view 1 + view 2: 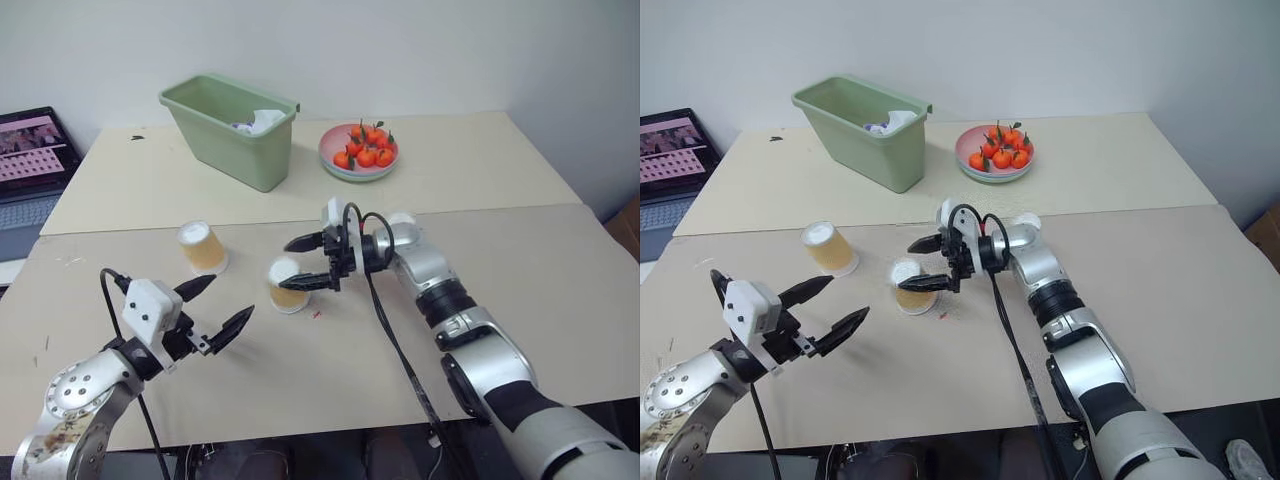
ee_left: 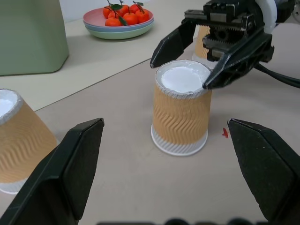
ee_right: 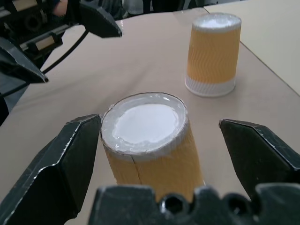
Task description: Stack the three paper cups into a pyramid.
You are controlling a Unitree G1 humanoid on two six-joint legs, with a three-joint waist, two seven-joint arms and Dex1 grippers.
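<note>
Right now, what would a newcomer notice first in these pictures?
The right gripper stands open around an upside-down paper cup at the table's middle. A second upside-down cup stands apart to its left, ahead of the open left gripper. Behind them are a green bin and a pink plate of oranges.

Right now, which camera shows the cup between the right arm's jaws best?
The left wrist view: the whole cup stands upside down in full side profile, jaws open on either side. The right wrist view shows mostly its base from above; both head views show it small, partly hidden.
</note>
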